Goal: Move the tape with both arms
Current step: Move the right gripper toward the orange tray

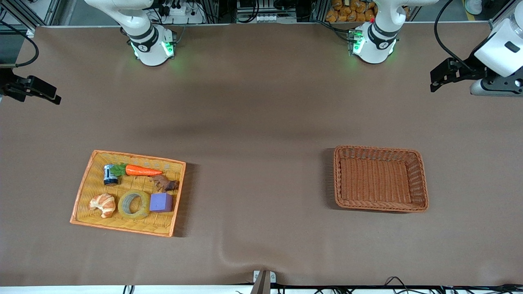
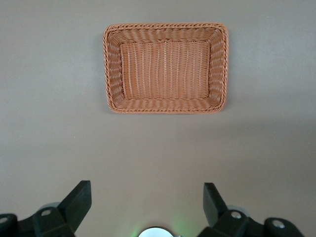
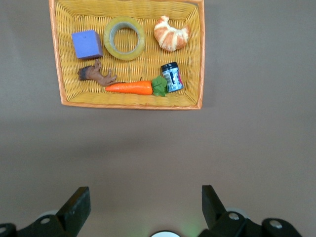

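Toward the right arm's end of the tabletop point(image 1: 261, 122), the tape point(image 1: 134, 204) lies flat in the yellow tray point(image 1: 83, 192), in the row nearer the front camera, between the croissant point(image 1: 103, 204) and the purple cube point(image 1: 161, 202), touching or nearly touching the cube. Carrot point(image 1: 141, 170), small dark can point(image 1: 110, 174) and brown figure point(image 1: 165, 183) sit in the tray's row farther from the camera.

Right gripper point(image 3: 143, 210): up in the air over bare tabletop, well apart from the tape; jaws spread wide, holding nothing. Right wrist view shows the whole tray ahead of it.

Left gripper point(image 2: 147, 207): over bare tabletop near the left arm's end; jaws wide apart, touching nothing. Brown wicker basket point(image 2: 165, 106) lies ahead of it, nothing inside, well apart from the tray.
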Tool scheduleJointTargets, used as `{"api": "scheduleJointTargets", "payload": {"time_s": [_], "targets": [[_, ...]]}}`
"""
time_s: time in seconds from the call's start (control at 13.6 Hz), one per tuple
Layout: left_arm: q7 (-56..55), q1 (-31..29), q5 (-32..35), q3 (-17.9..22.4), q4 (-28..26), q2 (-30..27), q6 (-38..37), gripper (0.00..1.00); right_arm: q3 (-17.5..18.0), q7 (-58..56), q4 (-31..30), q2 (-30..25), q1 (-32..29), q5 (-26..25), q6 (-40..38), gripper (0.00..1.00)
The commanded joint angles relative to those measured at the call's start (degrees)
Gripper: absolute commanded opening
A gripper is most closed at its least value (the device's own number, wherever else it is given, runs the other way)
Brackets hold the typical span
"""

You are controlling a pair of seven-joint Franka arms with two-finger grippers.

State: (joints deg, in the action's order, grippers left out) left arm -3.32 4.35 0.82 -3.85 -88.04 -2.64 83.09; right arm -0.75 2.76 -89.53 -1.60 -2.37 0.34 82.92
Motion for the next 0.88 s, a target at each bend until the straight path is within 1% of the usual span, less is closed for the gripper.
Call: {"api": "scheduleJointTargets", "payload": {"time_s": [0.0,0.15,0.29,0.59,0.81], "targets": [[1.21,-0.48,-0.29,0.25,1.55,0.62,-0.21,1.0,0.66,1.19,1.29,0.28,-0.35,-0.26,-2.41,1.0],[0.95,-0.48,-0.29,1.3,2.43,0.7,-0.21,1.0,0.66,1.19,1.29,0.37,-0.35,-0.26,-2.86,1.0],[1.21,-0.4,1.28,3.41,2.96,0.7,-0.3,1.0,0.57,0.84,0.94,0.63,-0.35,-0.26,-2.94,1.0],[0.95,-0.31,1.38,3.5,2.61,0.62,-0.39,1.0,0.57,0.58,0.76,1.51,0.0,-0.17,-3.03,1.0],[0.68,-0.4,0.59,3.41,2.61,0.7,0.57,1.0,0.57,1.19,0.93,3.61,0.7,-0.17,-6.36,1.0]]}}
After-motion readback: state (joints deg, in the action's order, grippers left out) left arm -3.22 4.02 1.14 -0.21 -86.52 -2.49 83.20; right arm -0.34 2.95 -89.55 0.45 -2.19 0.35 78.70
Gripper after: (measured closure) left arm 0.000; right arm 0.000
